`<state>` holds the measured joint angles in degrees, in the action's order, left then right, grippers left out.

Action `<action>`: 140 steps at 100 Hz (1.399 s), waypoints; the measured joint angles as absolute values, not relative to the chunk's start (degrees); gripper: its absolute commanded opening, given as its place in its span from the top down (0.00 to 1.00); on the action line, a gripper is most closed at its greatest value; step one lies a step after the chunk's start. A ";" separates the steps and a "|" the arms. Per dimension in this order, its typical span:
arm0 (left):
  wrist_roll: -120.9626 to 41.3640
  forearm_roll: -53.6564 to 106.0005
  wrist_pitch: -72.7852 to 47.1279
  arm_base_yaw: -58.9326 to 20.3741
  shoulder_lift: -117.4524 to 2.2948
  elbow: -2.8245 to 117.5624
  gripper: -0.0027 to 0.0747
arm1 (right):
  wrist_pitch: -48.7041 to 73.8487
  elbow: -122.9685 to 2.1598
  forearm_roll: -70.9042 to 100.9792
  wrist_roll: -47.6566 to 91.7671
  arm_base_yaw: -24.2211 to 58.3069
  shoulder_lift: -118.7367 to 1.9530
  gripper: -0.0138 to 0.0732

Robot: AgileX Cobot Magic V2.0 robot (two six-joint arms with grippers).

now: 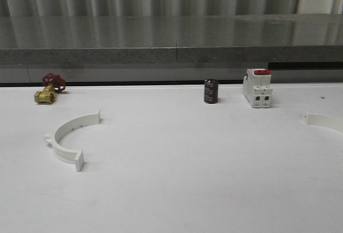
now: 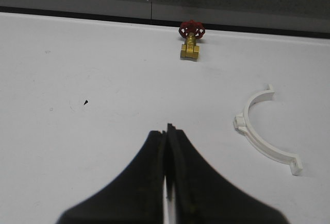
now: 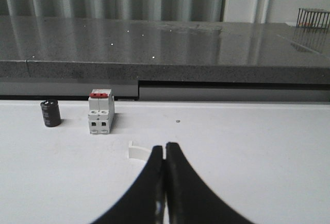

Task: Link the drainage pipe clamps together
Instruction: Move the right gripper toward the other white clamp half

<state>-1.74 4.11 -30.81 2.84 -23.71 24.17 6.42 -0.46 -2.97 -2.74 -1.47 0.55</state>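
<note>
Jaws closed, clamp halves (image 1: pixel 68 138) apart.

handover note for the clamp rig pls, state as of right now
Left gripper: shut, empty, hanging over bare table.
Right gripper: shut, empty, the end of one clamp half just beyond its fingertips.
Left clamp half: lies flat on the table's left side, in front of the brass valve.
Right clamp half: lies at the far right edge of the front view, partly cut off, right of the breaker and the black capacitor.
Done: nothing; the halves lie far apart, neither gripped.
Left: pick up each half, bring them together, join the ends.
</note>
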 measured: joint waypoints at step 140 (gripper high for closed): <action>-1.74 4.58 -31.93 2.84 -16.81 23.05 0.99 | 49.39 -56.90 0.00 -8.12 -2.99 -83.93 0.26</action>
